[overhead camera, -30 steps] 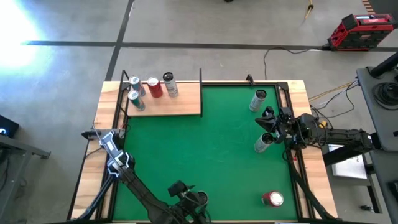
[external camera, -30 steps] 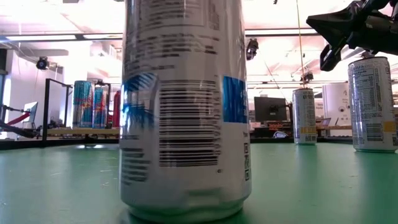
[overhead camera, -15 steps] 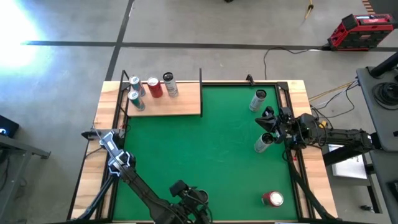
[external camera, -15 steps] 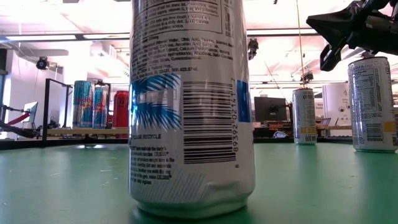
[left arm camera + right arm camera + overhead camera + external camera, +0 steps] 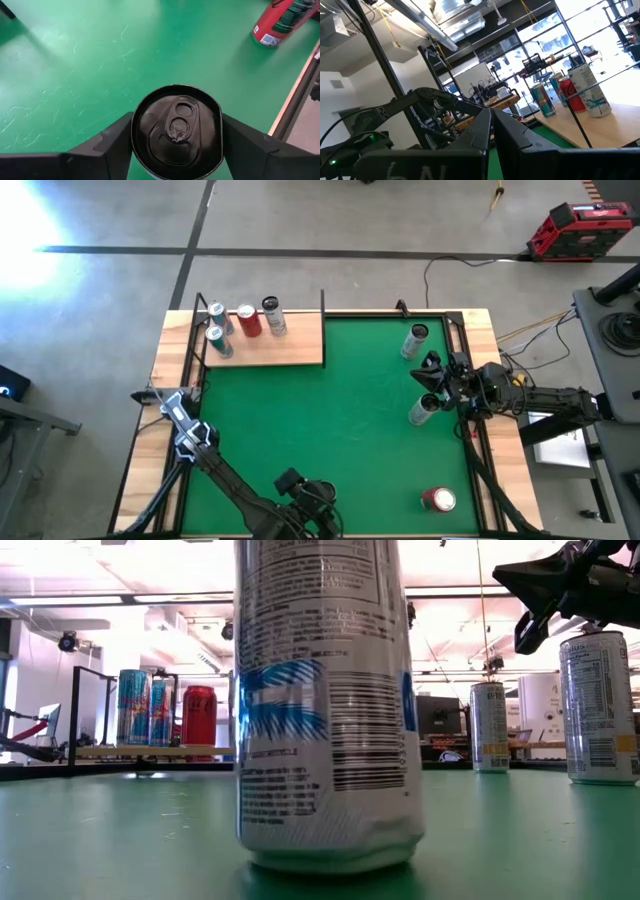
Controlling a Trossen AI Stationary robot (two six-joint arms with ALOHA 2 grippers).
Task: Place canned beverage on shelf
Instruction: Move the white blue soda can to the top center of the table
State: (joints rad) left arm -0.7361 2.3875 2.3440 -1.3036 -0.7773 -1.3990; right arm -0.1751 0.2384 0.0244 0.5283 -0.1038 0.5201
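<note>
The left tool [image 5: 175,150] is seen at the bottom centre of the left wrist frame, its two dark fingers [image 5: 112,142] pressed against opposite sides of a silver-and-blue beverage can with a dark pull-tab lid [image 5: 176,131], which is gripped upright. In the low view this can [image 5: 325,705] fills the centre of the frame and is seen standing on the green mat-covered counter [image 5: 120,840]. In the high view the left tool [image 5: 305,505] is found at the bottom centre of the frame.

A red can standing upright is shown at the lower right of the high frame. The right tool [image 5: 432,376], closed and holding nothing, is seen at the right of that frame, above a slim silver can [image 5: 421,411]; another slim silver can [image 5: 415,340] stands nearer the upper right.

The flat light-wood shelf with thin black rods [image 5: 290,345] is placed at the upper left of the counter, and four cans are carried on it: two silver-blue cans [image 5: 217,328], a red can [image 5: 248,320] and a dark-topped can [image 5: 273,316].
</note>
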